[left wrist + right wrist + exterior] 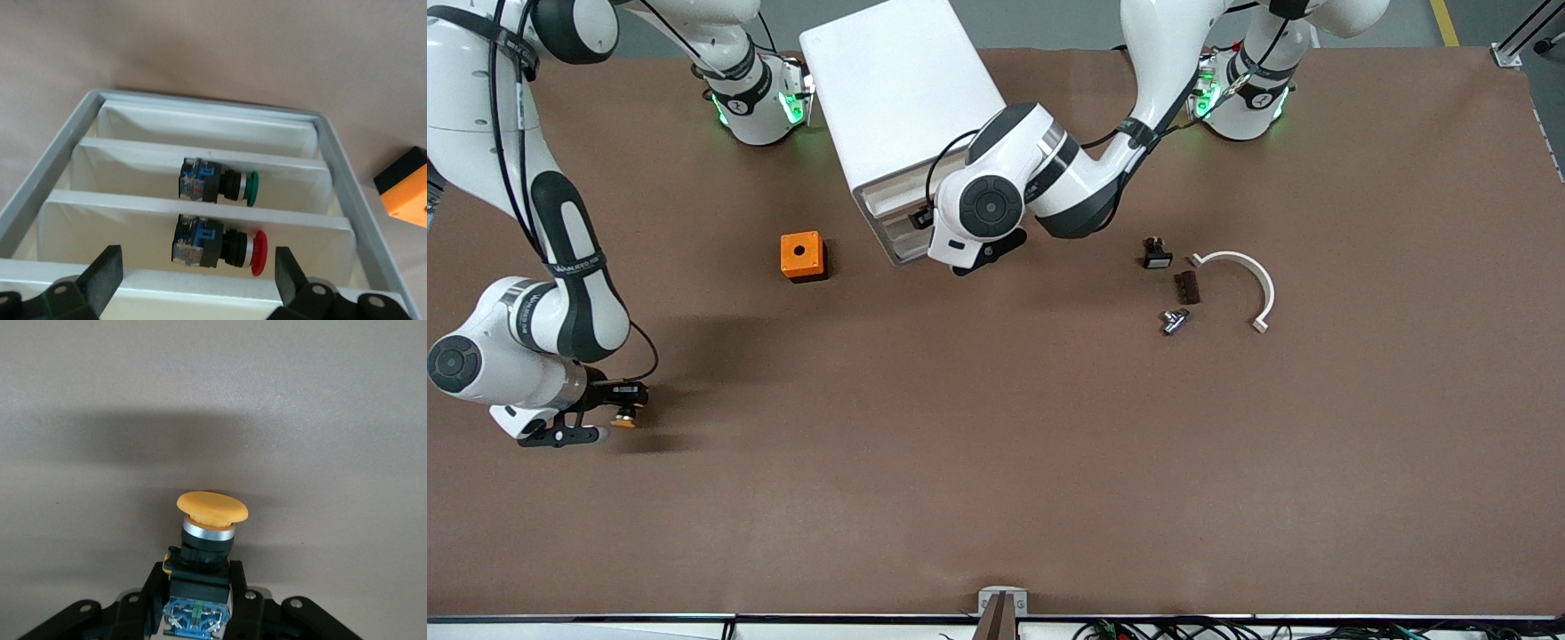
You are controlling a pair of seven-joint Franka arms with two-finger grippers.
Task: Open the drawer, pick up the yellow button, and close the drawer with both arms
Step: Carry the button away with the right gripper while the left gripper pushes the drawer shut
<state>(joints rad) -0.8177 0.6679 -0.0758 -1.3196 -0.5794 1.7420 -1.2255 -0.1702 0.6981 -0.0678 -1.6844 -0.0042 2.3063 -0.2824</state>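
Note:
The white cabinet point(898, 98) stands between the two arm bases. My left gripper point(925, 218) is at its front, open, with its fingers point(103, 273) on either side of the white front edge of the topmost drawer point(200, 283) and holding nothing. The lower trays hold a green-capped button point(217, 187) and a red-capped button point(220, 243). My right gripper point(618, 402) hangs low over bare table at the right arm's end. It is shut on the dark body of the button point(210, 513), whose orange-yellow cap point(624, 420) points away from the hand.
An orange cube box with a hole point(802, 256) sits beside the cabinet, toward the right arm's end. Toward the left arm's end lie a black button with a white face point(1157, 254), a brown piece point(1187, 286), a metal fitting point(1175, 320) and a white curved clip point(1245, 280).

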